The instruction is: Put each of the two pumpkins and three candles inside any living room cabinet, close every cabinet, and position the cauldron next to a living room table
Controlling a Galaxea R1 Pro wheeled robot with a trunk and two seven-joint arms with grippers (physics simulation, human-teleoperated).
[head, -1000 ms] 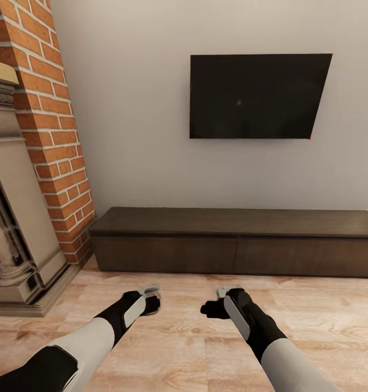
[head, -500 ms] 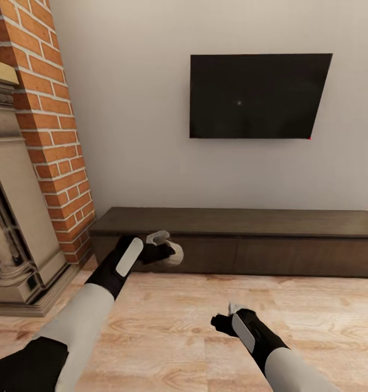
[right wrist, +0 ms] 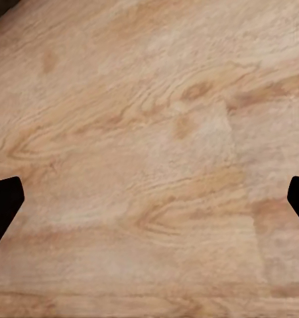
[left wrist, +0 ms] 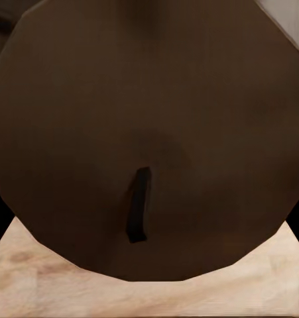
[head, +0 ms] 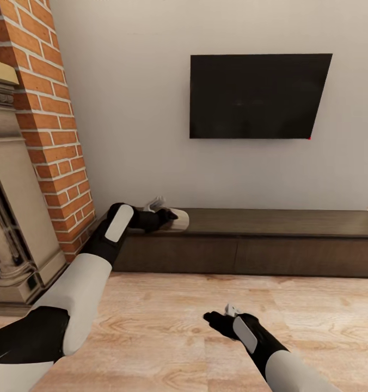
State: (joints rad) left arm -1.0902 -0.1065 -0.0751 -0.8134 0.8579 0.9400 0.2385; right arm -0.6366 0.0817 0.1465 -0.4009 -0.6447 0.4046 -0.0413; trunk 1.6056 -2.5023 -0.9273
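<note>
Over the cabinet point(head: 271, 223) top's left end, left gripper point(head: 170, 218) clamped on a candle point(head: 179, 219), right gripper point(head: 219, 318) spread wide, empty, low above wood floor point(head: 167, 326).

Upper arms: white shells are seen.
Elbow, left arm: a black joint cover is shown.
Forearms: black casings, each inlaid with a grey oblong panel.
Grippers: black bodies, pale grey caps.
Finger tips, right wrist view: black.
</note>
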